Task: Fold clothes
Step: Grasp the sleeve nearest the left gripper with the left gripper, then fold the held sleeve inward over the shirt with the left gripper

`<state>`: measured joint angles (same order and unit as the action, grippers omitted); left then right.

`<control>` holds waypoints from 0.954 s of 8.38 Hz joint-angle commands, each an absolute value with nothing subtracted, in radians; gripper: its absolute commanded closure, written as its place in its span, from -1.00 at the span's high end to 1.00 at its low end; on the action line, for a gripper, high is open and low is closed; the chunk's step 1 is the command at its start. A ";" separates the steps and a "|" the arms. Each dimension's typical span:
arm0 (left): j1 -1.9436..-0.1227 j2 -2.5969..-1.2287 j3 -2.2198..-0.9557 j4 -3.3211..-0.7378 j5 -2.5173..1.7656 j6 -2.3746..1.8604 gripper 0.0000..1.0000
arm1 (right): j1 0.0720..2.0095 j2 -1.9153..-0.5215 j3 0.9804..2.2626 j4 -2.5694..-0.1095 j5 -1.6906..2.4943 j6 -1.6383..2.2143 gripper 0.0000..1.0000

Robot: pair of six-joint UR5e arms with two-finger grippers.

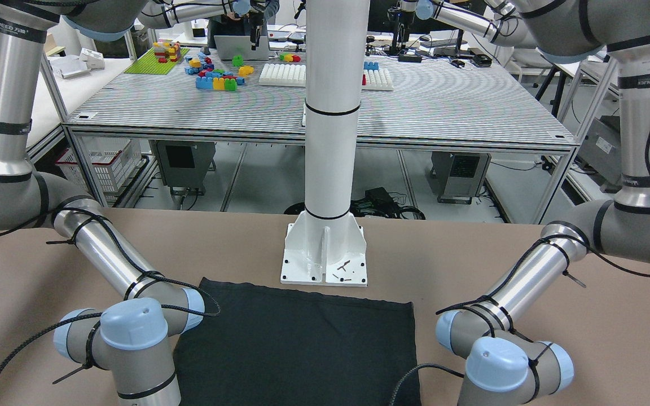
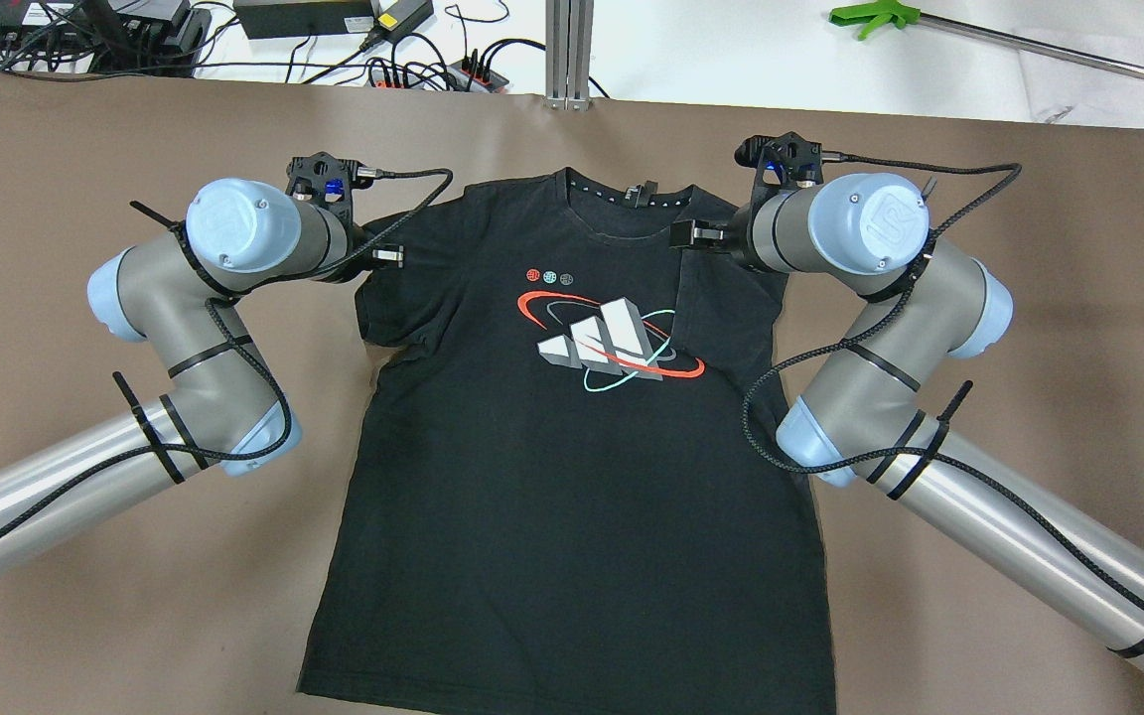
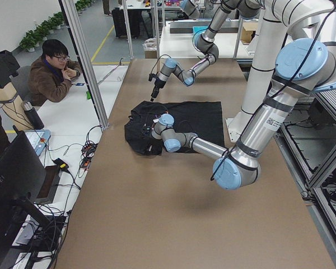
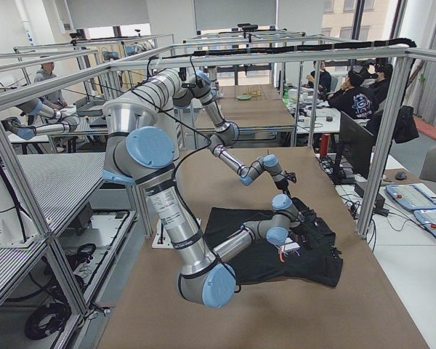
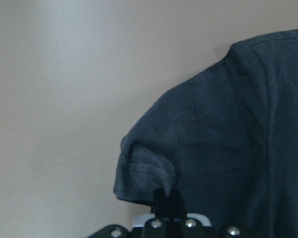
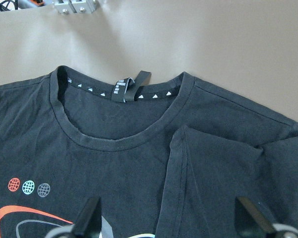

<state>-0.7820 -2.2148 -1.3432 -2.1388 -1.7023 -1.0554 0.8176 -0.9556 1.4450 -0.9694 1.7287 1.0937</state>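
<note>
- The left hand [image 5: 168,197] is seen with its two dark fingers pressed together, clamped on the hem of the left sleeve [image 5: 144,168]. The hem is curled and bunched beside them.
- The right hand [image 6: 168,212] is held above the neck area with its two fingers wide apart. Nothing is gripped between them.
- One black T-shirt [image 2: 572,497] is laid flat, front up, on the surface [image 2: 135,616] between the two arms. The collar points away from the robot.
- The fabric is thin, matte knit cotton, with a ribbed round collar [image 6: 114,144].
- Inside the neck, a tape with small white triangles is shown, and one small hanging loop [image 6: 141,79].
- The right sleeve [image 6: 223,168] is folded inward, so that its stitched hem lies across the chest.
- One chest print [image 2: 612,338] is displayed: three slanted grey-white bars ringed by a red and a teal ellipse.
- Three small globe icons [image 6: 28,187] are lined up above the print: one red, one teal and one grey.
- The surface is covered in a smooth, dull brown material.
- One round white pole [image 1: 330,141] is mounted on a square white base plate [image 1: 325,254]. The bottom hem of the shirt lies just beside the plate.
</note>
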 commanded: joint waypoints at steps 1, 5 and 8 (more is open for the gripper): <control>-0.753 -2.336 -1.425 -1.895 -1.703 -1.159 -1.00 | 0.818 -0.957 1.443 -0.971 1.727 1.094 0.89; -0.666 -2.546 -1.263 -1.858 -1.659 -1.291 -1.00 | 0.819 -0.969 1.443 -0.969 1.727 1.094 0.89; -0.574 -2.539 -1.255 -1.873 -1.464 -1.288 1.00 | 0.819 -0.985 1.445 -0.965 1.729 1.094 0.89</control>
<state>-0.6311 -2.5370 -1.2654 -1.8645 -1.5922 -1.2829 0.8184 -0.9766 1.4439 -0.9677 1.7279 1.0936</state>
